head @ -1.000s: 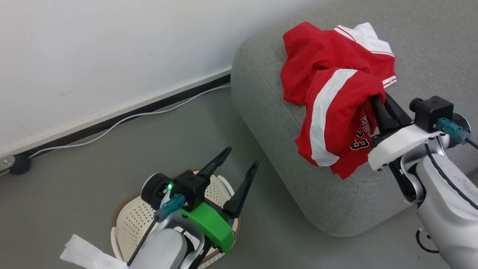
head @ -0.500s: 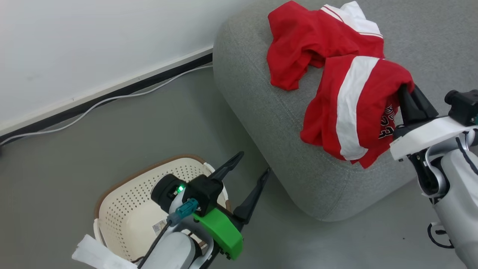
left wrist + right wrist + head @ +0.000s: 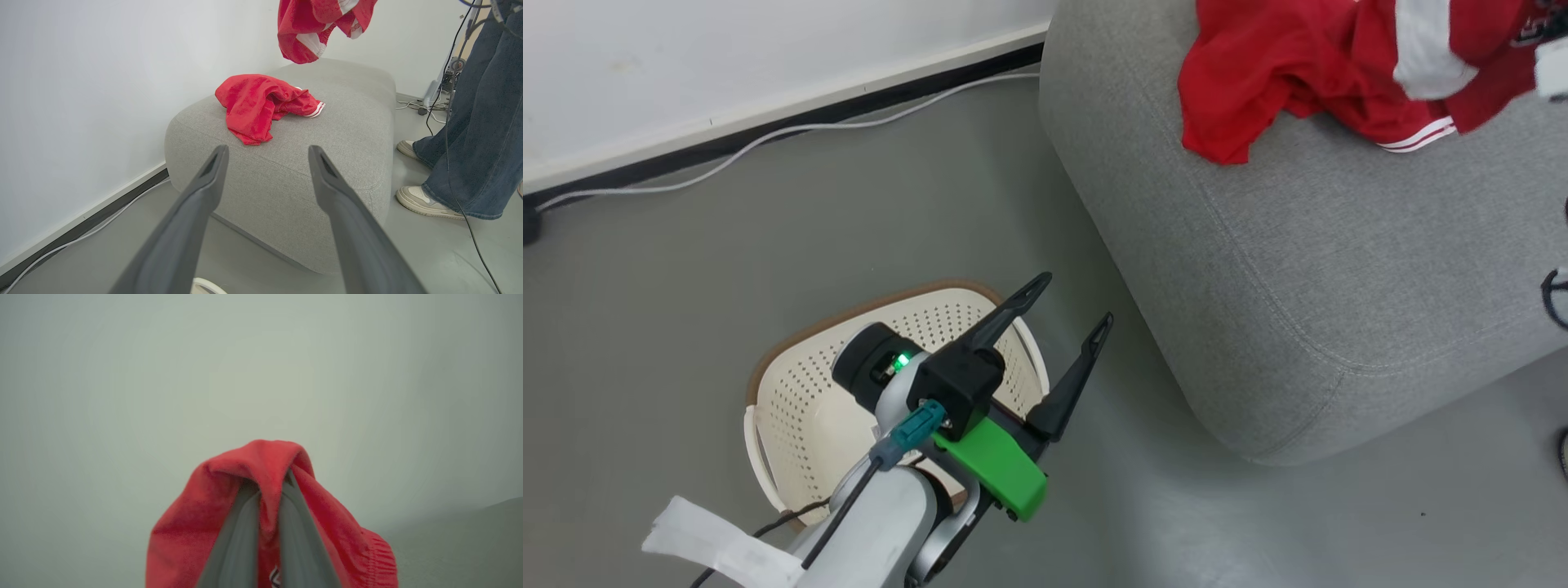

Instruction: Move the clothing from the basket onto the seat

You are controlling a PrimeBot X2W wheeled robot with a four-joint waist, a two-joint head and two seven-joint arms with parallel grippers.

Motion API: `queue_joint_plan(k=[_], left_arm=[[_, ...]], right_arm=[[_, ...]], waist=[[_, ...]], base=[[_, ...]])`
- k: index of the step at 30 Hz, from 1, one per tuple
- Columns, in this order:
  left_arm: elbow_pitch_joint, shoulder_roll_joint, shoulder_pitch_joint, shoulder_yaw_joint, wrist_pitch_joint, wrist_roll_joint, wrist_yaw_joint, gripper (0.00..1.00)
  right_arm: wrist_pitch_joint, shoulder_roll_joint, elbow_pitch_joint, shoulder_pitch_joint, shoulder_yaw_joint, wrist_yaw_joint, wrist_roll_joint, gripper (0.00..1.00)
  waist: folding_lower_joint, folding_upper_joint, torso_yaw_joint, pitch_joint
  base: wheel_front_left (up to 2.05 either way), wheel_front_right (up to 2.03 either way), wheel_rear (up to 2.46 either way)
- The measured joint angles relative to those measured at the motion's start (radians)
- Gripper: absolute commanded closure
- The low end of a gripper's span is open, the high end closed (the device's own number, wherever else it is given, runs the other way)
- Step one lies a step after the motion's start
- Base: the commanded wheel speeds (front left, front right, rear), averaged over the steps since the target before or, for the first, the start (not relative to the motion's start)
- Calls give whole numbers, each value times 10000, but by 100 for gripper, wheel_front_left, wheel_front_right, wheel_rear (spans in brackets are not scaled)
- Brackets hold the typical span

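Observation:
One red garment (image 3: pixel 1258 82) lies crumpled on top of the grey seat (image 3: pixel 1298 245), also seen as a red garment (image 3: pixel 261 102) on the seat (image 3: pixel 327 163). A second red garment (image 3: pixel 318 24) with white bands hangs in the air above the seat, cut off at the picture's top. My right gripper (image 3: pixel 267 490) is shut on a fold of this garment (image 3: pixel 249 461). The cream basket (image 3: pixel 800 400) stands on the floor left of the seat, its visible inside bare. My left gripper (image 3: pixel 1076 300) hovers open over the basket's right rim, holding nothing.
A person's legs in jeans (image 3: pixel 478 114) and pale shoes (image 3: pixel 425 200) stand by the seat's far side, next to hanging cables (image 3: pixel 449 81). A white cable (image 3: pixel 792 131) runs along the dark skirting of the wall. Grey floor (image 3: pixel 727 261) surrounds the basket.
My right gripper has lifted the second garment higher over the seat, to the head view's top right edge. The head camera has shifted. My left gripper stays open over the basket.

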Motion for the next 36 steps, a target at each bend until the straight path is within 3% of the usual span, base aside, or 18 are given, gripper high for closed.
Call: queue_joint_plan(k=[2,10,22,28,36], left_arm=[[-157,56,-165,4,94,35,0,0],[-805,267,-709,146,422,190,73,0],[-1649,552,-1382,123,888,706,63,0],[-1885,550,-1637,-146,1085,742,-27,0],[-1879,692,-1785,-293,1237,794,-113,0]], right_arm=[[215,-63,36,-577,-236,-25,165,100],[941,-963,663,-2556,-1053,-708,226,100],[1204,-1946,2094,-3212,-1971,-1329,113,100],[1032,-1722,2773,-3157,-1994,-1338,134,100],[807,-217,3919,-2338,-855,-1308,-69,100]], waist=[[0,0,103,214],[1,0,519,1149],[1,0,1071,2708],[1,0,1212,3292],[1,0,1210,3970]], base=[[0,0,0],[0,0,0],[0,0,0],[0,0,0],[0,0,0]])
